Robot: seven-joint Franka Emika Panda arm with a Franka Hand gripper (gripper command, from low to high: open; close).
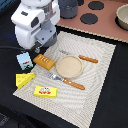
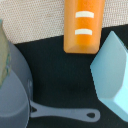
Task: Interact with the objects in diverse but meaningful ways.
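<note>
In the exterior view my gripper (image 1: 39,48) hangs under the white arm, just above and behind the pale blue milk carton (image 1: 23,60) and the orange-brown bread loaf (image 1: 44,61). Its fingers are mostly hidden, so I cannot tell how they stand. A yellow cheese wedge (image 1: 25,80) and a flat yellow box (image 1: 45,91) lie nearer the front. The wrist view looks down on the bread loaf (image 2: 84,25), the milk carton (image 2: 112,75) and a dark grey pan (image 2: 12,97) with its long handle (image 2: 65,114). No fingers show there. The arm hides part of the pan in the exterior view.
A woven beige placemat (image 1: 100,75) carries a tan plate (image 1: 69,66), a fork (image 1: 67,81) and a knife (image 1: 82,58) with orange handles. A toy stove top (image 1: 100,15) with black burners, a dark pot (image 1: 67,7) and a bowl (image 1: 122,17) stand at the back.
</note>
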